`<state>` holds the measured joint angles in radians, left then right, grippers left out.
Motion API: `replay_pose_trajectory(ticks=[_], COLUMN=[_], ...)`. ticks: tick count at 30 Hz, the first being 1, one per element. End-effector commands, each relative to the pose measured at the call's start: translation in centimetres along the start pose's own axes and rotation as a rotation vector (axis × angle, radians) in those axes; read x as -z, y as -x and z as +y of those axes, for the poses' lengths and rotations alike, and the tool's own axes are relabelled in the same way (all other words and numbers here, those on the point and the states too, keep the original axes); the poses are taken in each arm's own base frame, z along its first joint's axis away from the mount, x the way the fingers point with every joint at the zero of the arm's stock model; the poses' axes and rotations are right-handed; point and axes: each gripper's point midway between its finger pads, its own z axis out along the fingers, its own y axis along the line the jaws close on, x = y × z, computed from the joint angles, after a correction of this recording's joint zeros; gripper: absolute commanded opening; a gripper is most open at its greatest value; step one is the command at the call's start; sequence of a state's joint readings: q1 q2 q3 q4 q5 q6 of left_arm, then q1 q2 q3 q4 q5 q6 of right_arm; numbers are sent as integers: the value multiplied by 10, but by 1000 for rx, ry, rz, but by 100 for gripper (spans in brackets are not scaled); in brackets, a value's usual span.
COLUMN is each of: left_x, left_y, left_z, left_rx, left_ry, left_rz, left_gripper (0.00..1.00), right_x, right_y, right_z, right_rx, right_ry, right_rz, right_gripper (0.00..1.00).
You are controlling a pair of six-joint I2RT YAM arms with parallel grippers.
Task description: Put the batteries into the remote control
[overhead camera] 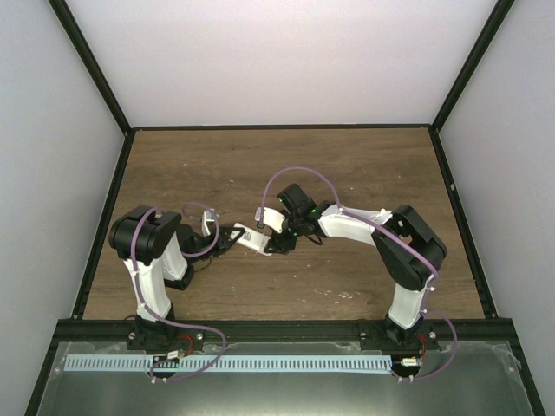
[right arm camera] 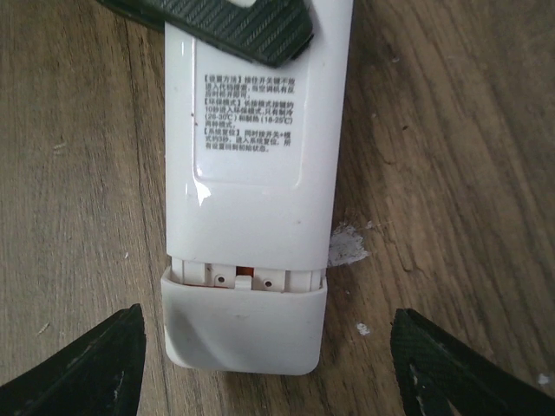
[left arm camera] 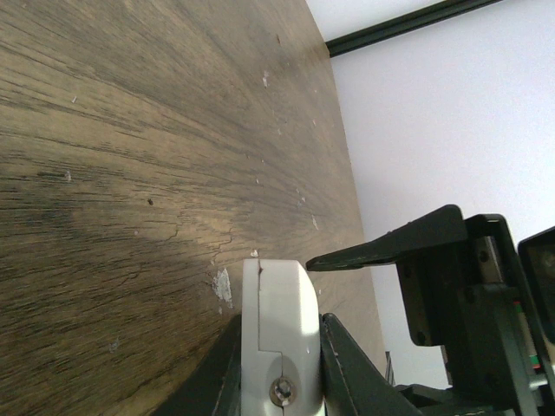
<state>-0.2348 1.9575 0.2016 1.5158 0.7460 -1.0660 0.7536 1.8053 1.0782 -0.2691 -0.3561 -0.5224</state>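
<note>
The white remote control lies back up over the table, its printed label showing. Its battery cover is slid partly off the end, and a sliver of an orange battery shows in the gap; the rest of the batteries is hidden. My left gripper is shut on the sides of the remote; one of its fingers shows at the top of the right wrist view. My right gripper is wide open, a finger on each side of the cover end, not touching it. In the top view the remote spans between the left gripper and the right gripper.
The brown wooden table has a white chipped spot beside the remote. White walls with black frame rails close it in. A perforated metal strip runs along the near edge by the arm bases.
</note>
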Motion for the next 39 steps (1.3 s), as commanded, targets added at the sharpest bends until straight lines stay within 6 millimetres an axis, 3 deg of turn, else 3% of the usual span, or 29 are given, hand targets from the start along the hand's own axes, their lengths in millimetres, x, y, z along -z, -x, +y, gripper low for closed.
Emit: replay_pose_trajectory(ticks=[1,6,10,33,39], left_x=[0,0,-1,0,0], left_y=[4,3,4,3,3], left_z=[-13,-13,-13,-14,-14], left_rx=[-74,-74,-74,-79,-80], left_ry=[-53,-52,-54,-56,-56], left_rz=[-15,-14,-14,-9,-11], left_gripper=[0,0,0,0,0], right_x=[11,13,11,-7,-15], right_y=[5,-1,-4,3,-1], right_z=[-7,-28,-33,-17,-17], right_rx=[-31,-88,-85,-145,-161], right_ry=[-21,-55,-59,81,93], right_rz=[-28,-17,-4,-48,-32], right_gripper=[69,59,58,56,51])
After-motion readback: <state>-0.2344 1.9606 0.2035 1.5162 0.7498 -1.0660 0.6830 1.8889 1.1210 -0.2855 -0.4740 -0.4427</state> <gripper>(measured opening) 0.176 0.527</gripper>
